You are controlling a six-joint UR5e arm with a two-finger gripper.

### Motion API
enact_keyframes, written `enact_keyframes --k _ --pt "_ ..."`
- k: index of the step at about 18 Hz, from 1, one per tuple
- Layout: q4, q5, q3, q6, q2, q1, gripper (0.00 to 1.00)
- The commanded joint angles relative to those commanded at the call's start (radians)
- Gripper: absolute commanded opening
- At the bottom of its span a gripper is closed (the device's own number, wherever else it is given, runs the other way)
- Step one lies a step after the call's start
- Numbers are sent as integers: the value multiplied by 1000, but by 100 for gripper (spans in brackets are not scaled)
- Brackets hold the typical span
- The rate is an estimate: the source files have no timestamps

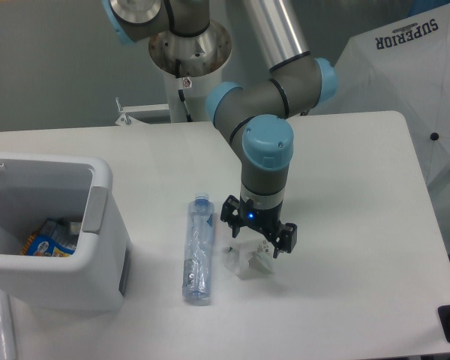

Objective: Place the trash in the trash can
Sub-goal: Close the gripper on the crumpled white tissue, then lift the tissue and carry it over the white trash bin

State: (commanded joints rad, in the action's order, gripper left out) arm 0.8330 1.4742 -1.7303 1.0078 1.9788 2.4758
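A slim clear bottle point(197, 251) with a blue cap lies on the white table, cap pointing away from me. To its right sits a small crumpled clear-white wrapper point(244, 261). My gripper point(255, 246) points straight down, open, with its fingers spread over the wrapper's far side. I cannot tell whether they touch it. The white trash can point(105, 247) stands at the left edge, well left of the bottle, with its grey handle panel facing the bottle.
A blue-and-orange snack packet point(49, 238) lies inside the trash can. A white cover with "SUPERIOR" printed on it point(405, 67) stands beyond the table's right edge. The arm's base column point(187, 52) rises behind the table.
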Motion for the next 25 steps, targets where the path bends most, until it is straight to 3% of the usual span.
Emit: enact_keyframes --k 6,12,18,22,25 --pt "-5 2 -5 -3 6 -5 82" --pt "-3 3 -5 -11 6 -6 47" --pt "0 -3 -2 -9 5 -5 21" --pt "0 -6 8 -12 3 -3 8" --pt "0 -8 9 -12 2 0 8"
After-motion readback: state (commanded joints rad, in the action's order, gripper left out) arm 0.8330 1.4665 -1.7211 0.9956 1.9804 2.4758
